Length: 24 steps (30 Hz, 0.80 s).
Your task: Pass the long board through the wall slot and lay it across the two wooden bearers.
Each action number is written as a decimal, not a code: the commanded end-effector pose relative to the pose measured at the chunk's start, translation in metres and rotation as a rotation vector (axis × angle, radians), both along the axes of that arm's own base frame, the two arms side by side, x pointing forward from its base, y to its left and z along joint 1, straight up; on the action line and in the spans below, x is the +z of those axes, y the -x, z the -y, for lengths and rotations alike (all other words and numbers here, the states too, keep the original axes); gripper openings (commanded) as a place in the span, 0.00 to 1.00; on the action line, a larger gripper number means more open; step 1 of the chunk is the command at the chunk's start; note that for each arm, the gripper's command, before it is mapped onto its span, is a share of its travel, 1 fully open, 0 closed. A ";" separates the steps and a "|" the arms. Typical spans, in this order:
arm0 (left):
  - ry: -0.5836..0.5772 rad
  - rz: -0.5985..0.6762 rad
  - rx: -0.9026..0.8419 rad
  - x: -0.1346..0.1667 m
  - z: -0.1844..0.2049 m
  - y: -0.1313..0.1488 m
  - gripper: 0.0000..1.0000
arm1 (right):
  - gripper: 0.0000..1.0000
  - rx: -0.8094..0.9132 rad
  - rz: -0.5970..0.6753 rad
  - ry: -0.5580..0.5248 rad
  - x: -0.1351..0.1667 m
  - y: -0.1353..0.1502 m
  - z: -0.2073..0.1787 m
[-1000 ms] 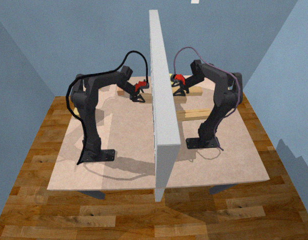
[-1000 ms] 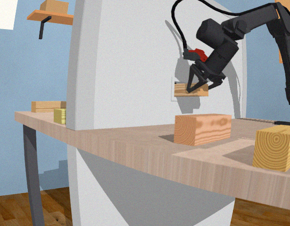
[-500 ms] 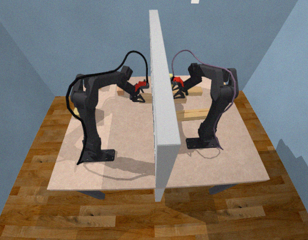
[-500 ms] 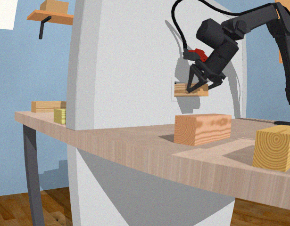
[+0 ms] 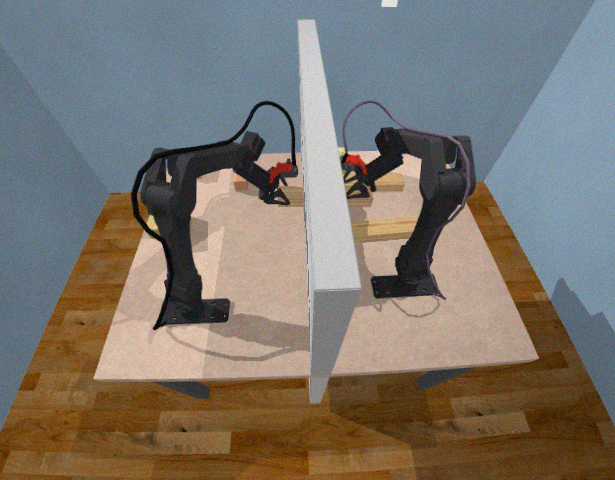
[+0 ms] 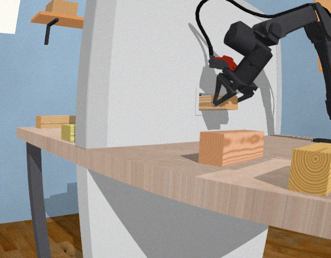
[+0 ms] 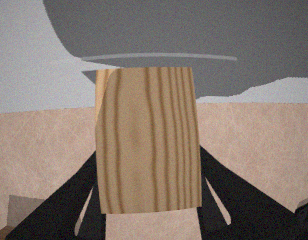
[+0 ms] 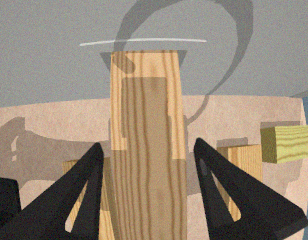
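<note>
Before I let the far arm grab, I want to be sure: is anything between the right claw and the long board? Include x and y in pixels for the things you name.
Nothing visible is. The right claw (image 5: 351, 180) (image 8: 148, 146) is open, its fingers on either side of the long board (image 5: 292, 196) (image 6: 208, 106) (image 7: 149, 140) (image 8: 149, 115), with only bare gaps between.
</note>
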<state>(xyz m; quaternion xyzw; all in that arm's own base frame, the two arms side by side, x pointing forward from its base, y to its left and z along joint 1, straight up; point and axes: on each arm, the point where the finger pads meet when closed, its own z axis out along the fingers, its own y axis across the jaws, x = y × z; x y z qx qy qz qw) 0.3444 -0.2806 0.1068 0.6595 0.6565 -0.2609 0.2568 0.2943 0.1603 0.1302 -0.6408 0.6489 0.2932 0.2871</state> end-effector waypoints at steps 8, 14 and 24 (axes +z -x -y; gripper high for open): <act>0.077 0.055 -0.028 0.028 0.019 -0.007 0.00 | 0.75 0.012 0.002 -0.032 0.002 0.004 -0.011; 0.077 0.055 -0.028 0.028 0.019 -0.007 0.00 | 0.75 0.005 -0.022 -0.028 -0.013 0.000 -0.015; 0.077 0.055 -0.028 0.028 0.019 -0.007 0.00 | 0.75 0.008 0.013 -0.029 -0.010 -0.002 -0.023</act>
